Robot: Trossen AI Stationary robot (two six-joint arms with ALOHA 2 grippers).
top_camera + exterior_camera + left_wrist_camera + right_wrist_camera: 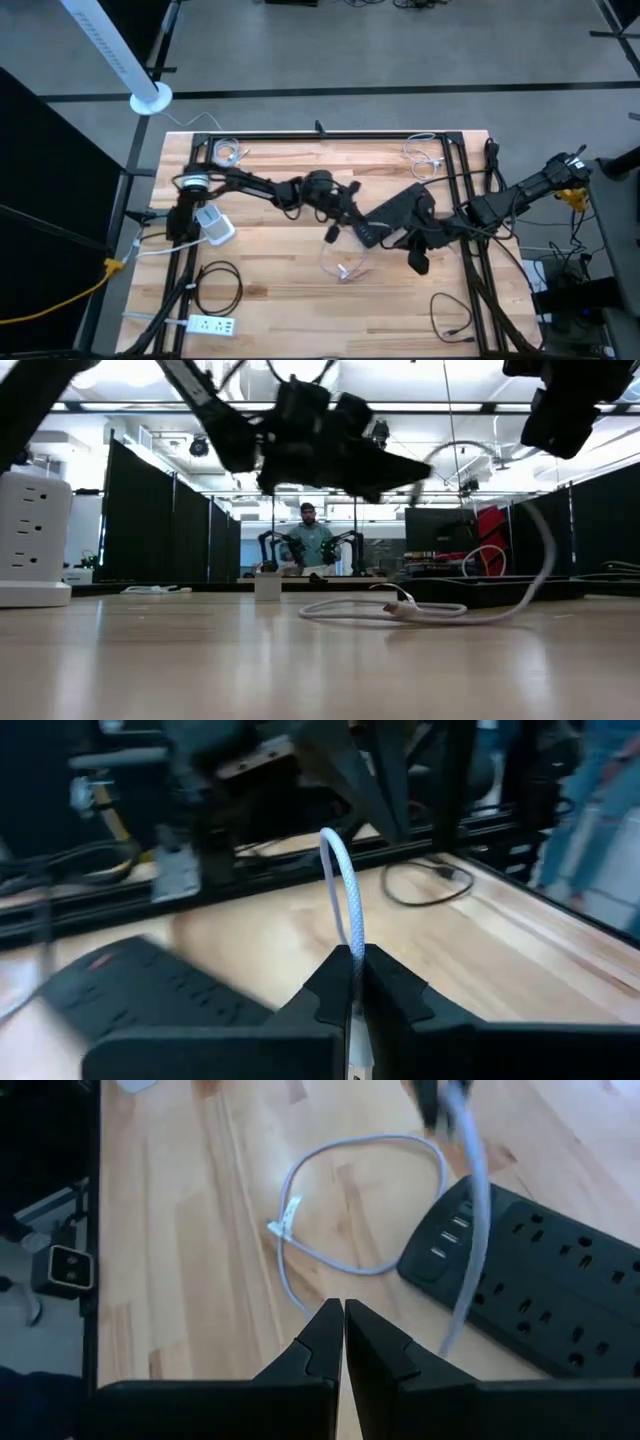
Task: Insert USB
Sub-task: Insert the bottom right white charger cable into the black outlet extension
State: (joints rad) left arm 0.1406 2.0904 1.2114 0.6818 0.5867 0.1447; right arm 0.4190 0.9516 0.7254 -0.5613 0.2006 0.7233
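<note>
the left gripper (352,982) is seen above mid-table, its fingers pinched tight on a white cable (345,900), which arches up out of the grip. the rest of the cable (345,262) is laid in a loose loop on the wooden table (280,310), just in front of the grippers. a black power strip (540,1295) lies on the table below the right gripper (344,1342), whose fingers are pressed together with no gap. usb ports (447,1238) are visible at the strip's near end, close beside the hanging cable. a white strip (203,324) lies at the table's front-left corner.
</note>
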